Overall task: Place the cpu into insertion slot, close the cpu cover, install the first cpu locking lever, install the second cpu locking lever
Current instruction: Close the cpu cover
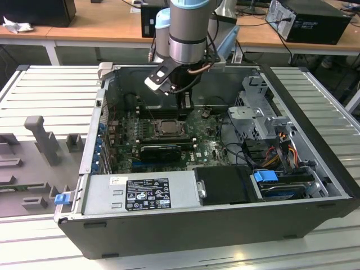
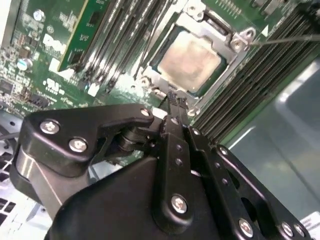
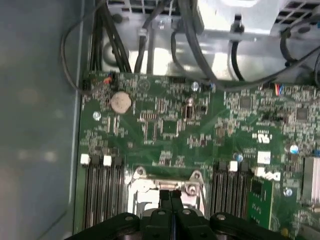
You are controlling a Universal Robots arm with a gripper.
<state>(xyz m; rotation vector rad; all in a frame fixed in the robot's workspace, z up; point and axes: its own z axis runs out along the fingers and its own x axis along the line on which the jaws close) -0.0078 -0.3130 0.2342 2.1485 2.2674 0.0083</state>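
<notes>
The open computer case (image 1: 315, 185) lies on its side, and the arm reaches down into it close to the case's far wall. The gripper (image 1: 185, 105) hangs over the green board (image 1: 211, 149), just beside the insertion slot (image 1: 169, 127) in the board's far half. The long black graphics card (image 1: 160, 151) lies between the slot and the case's near edge. The drive cage (image 1: 256, 107) crowds the far corner on the exterior view's right. The space straight above the slot is open.

In the second wrist view the cpu (image 2: 190, 60) lies flat in the slot. Its pale face shows through the window of the cpu cover (image 2: 223, 74), which lies down around it. The fingers (image 2: 176, 140) are pressed together tip to tip at the cover's edge; whether they touch it I cannot tell. Memory slots (image 2: 120, 45) hem the socket on both sides, and a thin metal rod (image 2: 285, 39) runs from a cover corner out over them.

The first wrist view adds the board's far edge, with a coin cell (image 3: 120, 101) near one corner and black cables (image 3: 200, 45) beyond it.
</notes>
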